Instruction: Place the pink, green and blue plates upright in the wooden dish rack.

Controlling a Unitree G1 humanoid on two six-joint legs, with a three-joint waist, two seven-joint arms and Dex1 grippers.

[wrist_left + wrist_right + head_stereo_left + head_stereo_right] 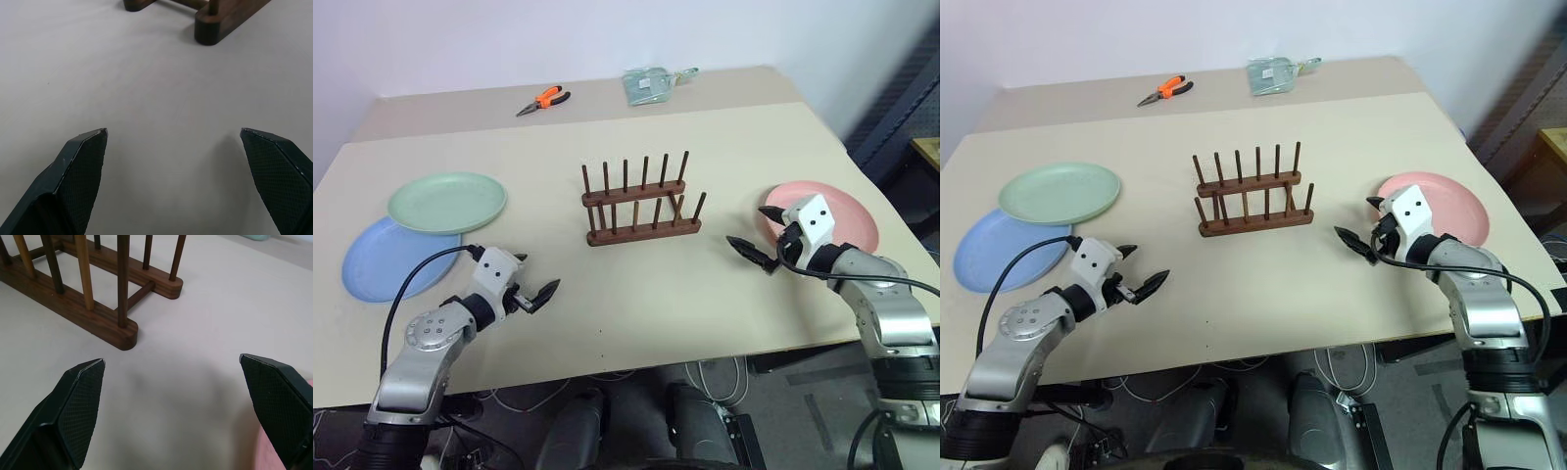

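Since none of the three plates stands in the rack, we judge the task as not yet begun, with all three placements left to do. At the left of the head view, the blue plate (382, 262) lies flat on the table (636, 294), and the green plate (447, 202) lies just above it in the frame, its lower edge overlapping the blue one. Below them, at lower left, our left gripper (533, 282) hovers over bare tabletop with its two black fingers spread wide and nothing between them; it is near the blue plate but apart from it. At the centre of the frame stands the wooden dish rack (641, 207), upright, and every slot between its pegs is empty. At upper centre, well behind the rack, lie orange-handled pliers (545, 99) and a clear greenish dustpan, neither part of the job. At the right, our right gripper (761, 235) is also fully spread and holds nothing, hanging just at the left edge of the pink plate (832, 211), which lies flat. No fingertip touches its rim.
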